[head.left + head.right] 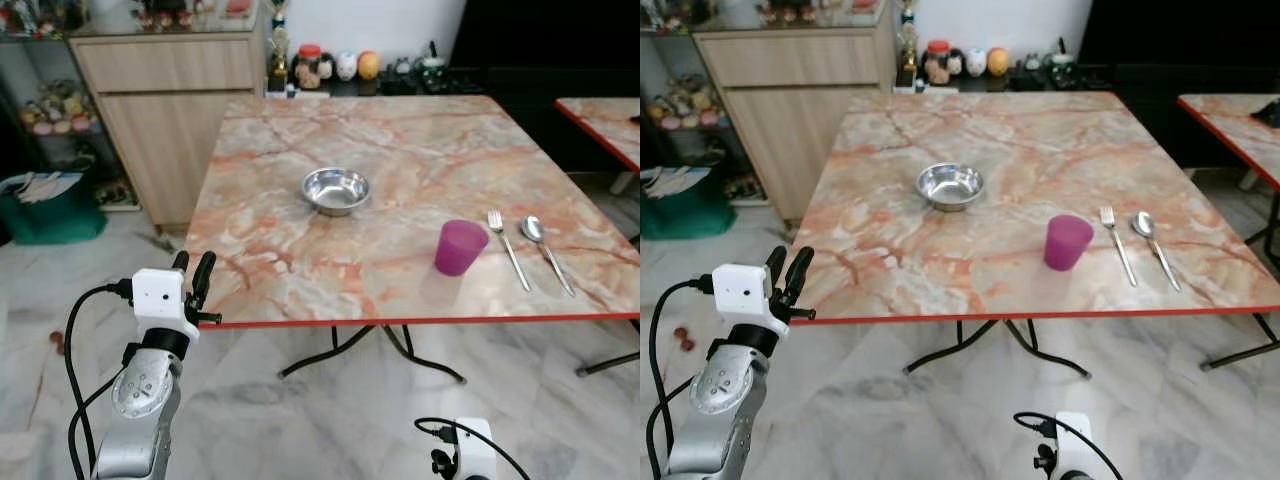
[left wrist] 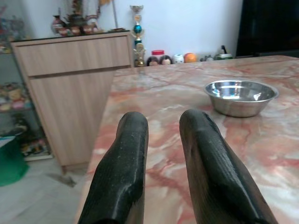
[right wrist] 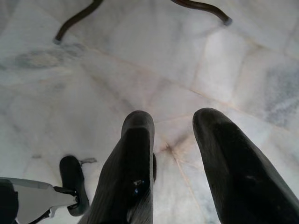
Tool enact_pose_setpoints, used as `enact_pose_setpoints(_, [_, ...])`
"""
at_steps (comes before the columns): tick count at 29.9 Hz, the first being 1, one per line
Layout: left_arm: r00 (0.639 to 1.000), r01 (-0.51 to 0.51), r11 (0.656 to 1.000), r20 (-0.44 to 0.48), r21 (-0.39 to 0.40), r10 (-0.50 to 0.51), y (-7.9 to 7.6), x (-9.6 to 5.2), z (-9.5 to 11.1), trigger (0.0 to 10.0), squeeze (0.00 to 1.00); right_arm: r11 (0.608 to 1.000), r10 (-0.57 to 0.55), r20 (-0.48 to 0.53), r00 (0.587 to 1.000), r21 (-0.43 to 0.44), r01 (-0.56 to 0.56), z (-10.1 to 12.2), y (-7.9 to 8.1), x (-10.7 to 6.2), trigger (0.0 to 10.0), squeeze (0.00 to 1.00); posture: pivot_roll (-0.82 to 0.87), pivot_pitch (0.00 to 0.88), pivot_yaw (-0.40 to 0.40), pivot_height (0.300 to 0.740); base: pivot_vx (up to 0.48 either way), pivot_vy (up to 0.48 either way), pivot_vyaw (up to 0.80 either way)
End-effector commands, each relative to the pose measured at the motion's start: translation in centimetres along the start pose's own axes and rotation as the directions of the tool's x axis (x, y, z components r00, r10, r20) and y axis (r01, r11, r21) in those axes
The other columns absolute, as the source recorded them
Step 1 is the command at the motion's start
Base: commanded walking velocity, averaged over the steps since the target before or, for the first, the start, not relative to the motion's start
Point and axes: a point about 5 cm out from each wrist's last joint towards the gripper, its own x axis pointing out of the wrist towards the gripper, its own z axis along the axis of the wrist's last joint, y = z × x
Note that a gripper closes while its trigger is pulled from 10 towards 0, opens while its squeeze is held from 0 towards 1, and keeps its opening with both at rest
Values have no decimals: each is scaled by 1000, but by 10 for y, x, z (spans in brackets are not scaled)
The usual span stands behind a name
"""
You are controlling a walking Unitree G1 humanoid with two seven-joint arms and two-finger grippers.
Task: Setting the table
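Bowl point(image 2: 240, 95) lies ahead of the empty, parted left hand point(image 2: 163, 123); right hand point(image 3: 180, 121), also parted, faces floor point(image 3: 233, 60).

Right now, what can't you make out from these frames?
- Right gripper: head views cut it off at the bottom edge; the wrist view shows open fingers over floor.
- Second table: cut off by the right edge.
- Jars behind the table: too small to identify.
- Green bin contents: unclear, partly cropped.

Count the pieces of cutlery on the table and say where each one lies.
2. A fork lies right of the purple cup, near the table's front edge; a spoon lies just right of the fork.
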Motion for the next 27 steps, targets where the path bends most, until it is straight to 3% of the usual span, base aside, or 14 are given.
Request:
enact_pose_setpoints(1, [1000, 13, 1000, 9, 1, -13, -2, 1, 4, 10000, 0, 1000, -5, 10, 1000, 7, 5, 3, -1, 0, 10000, 0, 40, 0, -20, 694, 345, 0, 0])
enact_pose_setpoints(27, [1000, 20, 1000, 10, 7, -20, -2, 1, 5, 10000, 0, 1000, -6, -1, 1000, 2, 6, 2, -1, 0, 10000, 0, 44, 0, -21, 664, 453, 0, -81])
